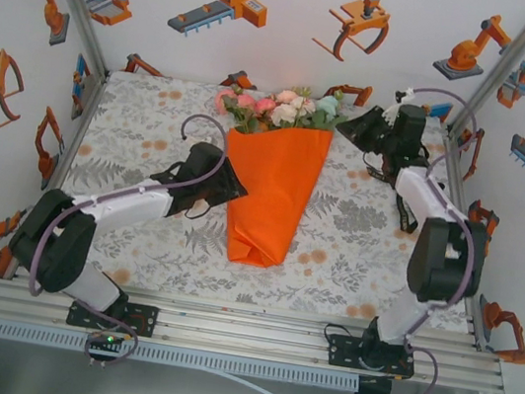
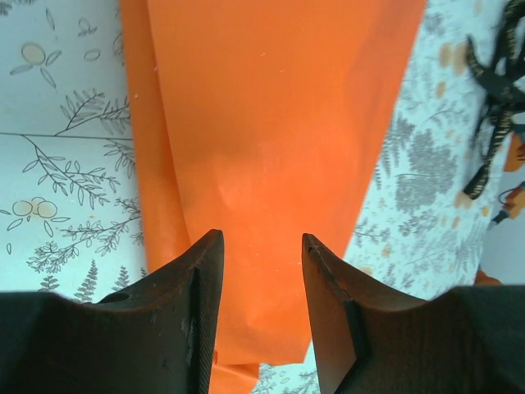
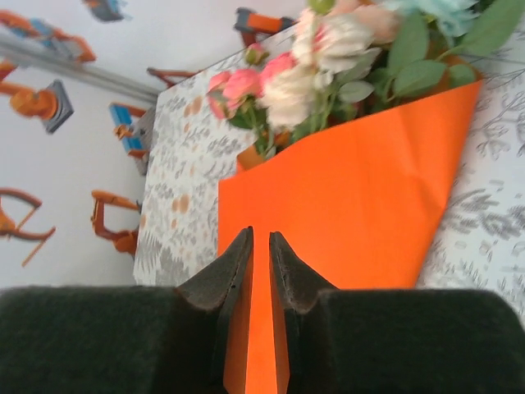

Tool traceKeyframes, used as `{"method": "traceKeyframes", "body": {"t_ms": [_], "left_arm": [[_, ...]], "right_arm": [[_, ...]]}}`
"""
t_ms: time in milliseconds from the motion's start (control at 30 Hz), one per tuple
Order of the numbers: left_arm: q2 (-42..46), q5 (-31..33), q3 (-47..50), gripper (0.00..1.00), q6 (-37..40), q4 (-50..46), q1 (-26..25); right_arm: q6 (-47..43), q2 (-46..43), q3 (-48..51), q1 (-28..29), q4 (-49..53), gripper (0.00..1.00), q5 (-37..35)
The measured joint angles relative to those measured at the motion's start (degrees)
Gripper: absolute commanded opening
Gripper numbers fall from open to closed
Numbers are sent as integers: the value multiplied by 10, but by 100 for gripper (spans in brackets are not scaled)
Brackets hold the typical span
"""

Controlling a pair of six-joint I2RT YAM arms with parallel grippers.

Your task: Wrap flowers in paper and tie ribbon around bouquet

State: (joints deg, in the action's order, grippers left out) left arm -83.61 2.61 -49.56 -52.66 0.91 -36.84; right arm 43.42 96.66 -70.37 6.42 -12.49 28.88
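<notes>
Between the tips of the left gripper (image 2: 261, 238) nothing is clamped: the jaws stand apart, and the paper (image 2: 279, 123) of the bouquet lies beyond the gap, close to the tips; contact cannot be confirmed. In the top view this gripper is at the bouquet's left flank, about midway along its length. The right gripper (image 3: 261, 235) is at the bouquet's far right corner, beside the blooms. Its jaws are nearly together, with a thin orange strip showing in the slit between them. That strip is not pinched but merely lies behind the jaws. Status of the bouquet (image 1: 273, 184): wrapping reads as essentially done. The orange sheet is folded into a closed cone around the stems, with an overlap running down its length, and the flowers (image 1: 279, 108) project from the wide mouth. No stems show outside the cone. Tying is judged not yet begun: the ribbon (image 2: 492, 98) lies loose on the tablecloth (image 1: 142, 138) to the right of the bouquet, apart from the paper, and no band crosses the cone. Work left, on this evidence: pick up the ribbon, pass it round the narrow part of the cone, and knot it. Orientation: the bouquet lies flat, its long axis running from the arm-base side toward the far wall with almost no slant. The blooms point away from the bases; the narrow, folded end points back toward them.
</notes>
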Motion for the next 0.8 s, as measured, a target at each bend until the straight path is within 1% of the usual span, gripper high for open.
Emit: {"method": "traceKeyframes", "body": {"t_ms": [100,200,300,433,500,600,800], "left_arm": [[36,15,-5,42,11,-24,-11],[64,25,-6,41,22,-49,-37],[73,25,-7,39,28,-68,-78],[59,21,-7,38,34,-92,-135],[40,20,-7,37,34,-97,-149],[2,18,5,35,34,-92,-153],[-48,2,58,32,10,-60,-145]], "right_arm": [[-22,-75,84,20,3,19,0],[-52,-136,165,57,38,19,-2],[-76,-190,237,116,75,18,-9],[-86,-245,320,194,102,17,-15],[-88,-251,348,220,104,16,-15],[-88,-234,372,251,105,16,-15],[-83,-153,389,283,58,16,-12]]}}
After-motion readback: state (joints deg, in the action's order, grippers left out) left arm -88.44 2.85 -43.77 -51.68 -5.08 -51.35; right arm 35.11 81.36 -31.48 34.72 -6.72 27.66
